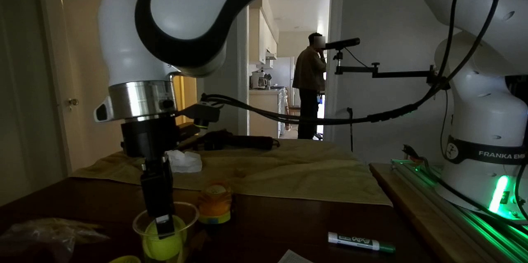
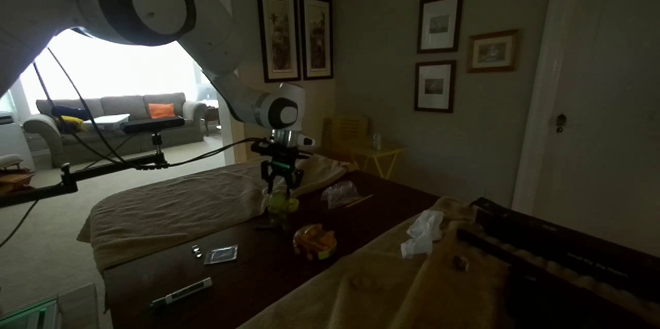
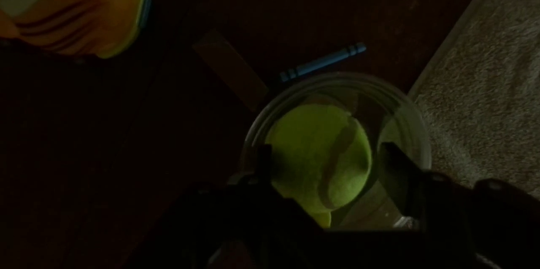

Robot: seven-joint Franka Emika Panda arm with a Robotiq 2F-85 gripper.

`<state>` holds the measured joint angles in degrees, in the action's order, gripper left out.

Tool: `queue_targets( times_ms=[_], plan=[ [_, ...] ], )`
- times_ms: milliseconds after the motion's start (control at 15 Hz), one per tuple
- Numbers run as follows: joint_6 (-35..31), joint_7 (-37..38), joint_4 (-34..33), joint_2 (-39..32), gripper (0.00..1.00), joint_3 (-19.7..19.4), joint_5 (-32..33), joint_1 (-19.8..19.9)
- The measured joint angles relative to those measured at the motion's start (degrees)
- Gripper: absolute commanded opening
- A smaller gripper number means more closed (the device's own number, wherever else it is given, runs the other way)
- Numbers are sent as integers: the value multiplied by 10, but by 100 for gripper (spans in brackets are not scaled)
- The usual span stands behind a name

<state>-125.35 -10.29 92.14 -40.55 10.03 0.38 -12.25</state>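
Gripper [image 3: 325, 151], black, pointed almost straight down, with tips over or just within the mouth of a clear plastic cup [image 3: 341, 76], depth hard to judge. Fingers [image 3: 398, 176] parted partway, astride a yellow-green tennis ball [image 3: 319, 158] lying in the cup; thin gap between ball and one finger in the wrist view, contact on the opposite side too dark to tell; nothing visibly clamped. Just beside the cup: blue crayon [image 3: 324, 61] and brown block [image 3: 232, 68]. Near: orange striped toy [image 3: 80, 12] and crumpled clear bag [image 1: 53, 230], both on the dark table [image 1: 268, 221]. Directly above the gripper: silver-ringed wrist [image 1: 142, 98], upright. Above that: white arm [image 1: 185, 15] with black trim, bent at the wrist, sloping up in both exterior views to a high joint [image 2: 160, 1]. Farther along the table: green-capped marker [image 1: 361, 242]. Beyond: olive-brown cloth [image 1: 288, 172] with white tissue [image 1: 184, 161] on top. Well apart, beside a green-lit rail [image 1: 474, 224]: arm base [image 1: 478, 189]; between wrist and base, slung black cables [image 1: 313, 121]. Farthest: standing person [image 1: 310, 69] in a doorway [image 1: 336, 15]; grey sofa [image 2: 124, 117]; framed pictures [image 2: 281, 35].
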Motion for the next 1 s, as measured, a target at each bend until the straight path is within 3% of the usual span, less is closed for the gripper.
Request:
queue_targets(
  times_ms=[133,200,267,400,1000],
  plan=[
    [-1,0,0,-1,68,0,0,4],
    [-1,0,-1,-3,60,1,0,6],
    [-1,-1,-3,-5,43,2,0,8],
    [-1,-3,-9,-11,37,3,0,9],
    [1,-3,-20,-9,33,17,0,4]
  ],
)
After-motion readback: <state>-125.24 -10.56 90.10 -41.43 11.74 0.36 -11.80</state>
